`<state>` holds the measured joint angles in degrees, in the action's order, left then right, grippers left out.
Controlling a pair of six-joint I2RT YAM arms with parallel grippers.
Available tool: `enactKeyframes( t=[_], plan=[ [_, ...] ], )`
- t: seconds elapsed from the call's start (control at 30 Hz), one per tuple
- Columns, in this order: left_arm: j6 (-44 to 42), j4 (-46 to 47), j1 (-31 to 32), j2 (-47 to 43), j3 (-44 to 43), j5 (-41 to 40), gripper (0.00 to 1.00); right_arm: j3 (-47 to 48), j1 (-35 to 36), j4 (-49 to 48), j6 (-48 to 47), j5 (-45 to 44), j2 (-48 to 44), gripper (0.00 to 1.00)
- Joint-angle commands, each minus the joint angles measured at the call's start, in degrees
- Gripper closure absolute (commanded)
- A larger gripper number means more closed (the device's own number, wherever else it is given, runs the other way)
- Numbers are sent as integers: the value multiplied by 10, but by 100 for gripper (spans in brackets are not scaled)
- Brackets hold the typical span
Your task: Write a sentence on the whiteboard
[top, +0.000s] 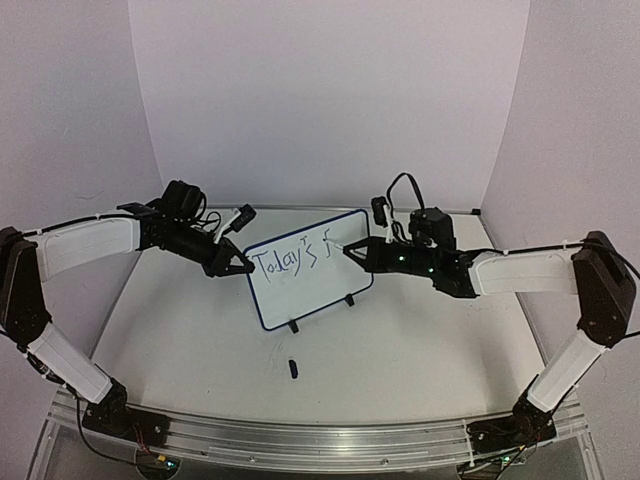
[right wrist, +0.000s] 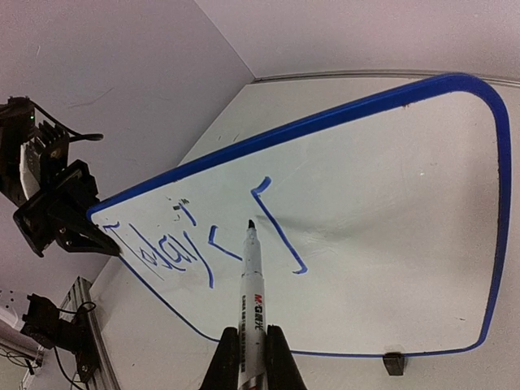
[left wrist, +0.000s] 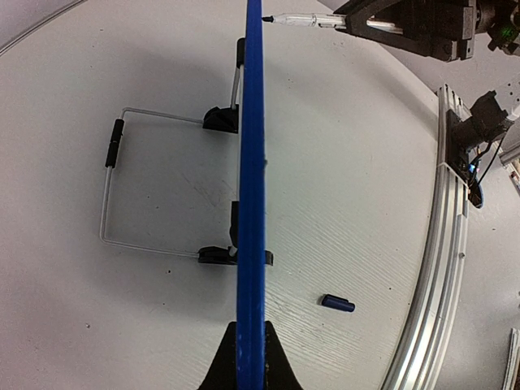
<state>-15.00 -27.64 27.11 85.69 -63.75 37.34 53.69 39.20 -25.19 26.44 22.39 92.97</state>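
Nearest, in front of the whiteboard [top: 322, 290], a dark pen cap [top: 293, 368] lies on the table [top: 420, 340]. The whiteboard stands tilted on its wire stand [left wrist: 110, 195], white with a blue rim. At its left edge the left gripper [top: 240, 266] is clamped tight on the rim. On its right, the right gripper [top: 368, 256] is closed round a marker [right wrist: 252, 280], whose long axis points at the board face, tip at or just off it. The sentence [right wrist: 183, 244] reads "Today's" plus 1 angular stroke; bare white lies rightward.

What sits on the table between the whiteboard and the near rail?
A small dark marker cap, lying loose on the table before the whiteboard; the top view shows it.
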Motion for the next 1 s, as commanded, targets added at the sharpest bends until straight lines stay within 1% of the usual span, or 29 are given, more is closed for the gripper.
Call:
enactKeyframes(
  t=[0.0,0.13,0.5,0.83,0.97],
  plan=[
    [-9,-27,9,24,-9,-26,100,27,2,-9,0,2,15,100],
    [-9,-28,9,25,-9,-27,100,27,3,-8,3,-8,18,100],
    [-10,-28,9,23,-9,-28,100,6,1,-3,12,-76,-8,100],
    [-9,-28,10,21,-9,-28,100,-17,1,-2,10,-78,-42,100],
    [-9,-28,10,21,-9,-28,100,-21,1,-3,7,-63,-50,100]
  ],
)
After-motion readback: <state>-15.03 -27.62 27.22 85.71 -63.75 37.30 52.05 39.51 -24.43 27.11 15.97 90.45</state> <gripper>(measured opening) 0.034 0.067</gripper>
